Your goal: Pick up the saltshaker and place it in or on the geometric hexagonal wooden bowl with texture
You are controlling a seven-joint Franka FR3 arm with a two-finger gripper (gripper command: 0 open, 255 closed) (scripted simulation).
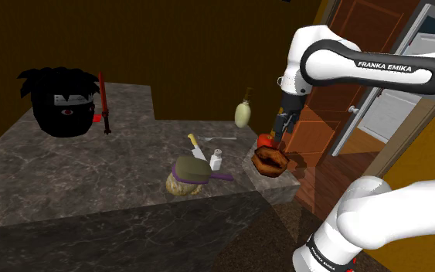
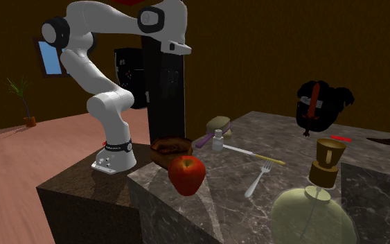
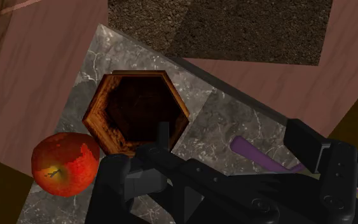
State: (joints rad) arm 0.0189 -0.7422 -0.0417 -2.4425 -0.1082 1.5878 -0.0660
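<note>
Fingers [image 3: 308, 143] spread wide, clasping nothing; gripper [image 1: 277, 136] hangs over hexagonal bowl [image 3: 136, 114] at counter [image 1: 92, 166] corner next to stand [image 2: 75, 194]. Apple [image 3: 63, 164] just beside bowl on the corner's edge. Saltshaker [image 1: 216, 160], white, upright further in along the counter, just beside brush [image 1: 188, 174]. Arm [image 1: 378, 68] reads "FRANKA EMIKA".

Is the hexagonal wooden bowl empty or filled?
Empty: the brown hexagonal wooden bowl is bare inside; the small white saltshaker stands outside it.
</note>
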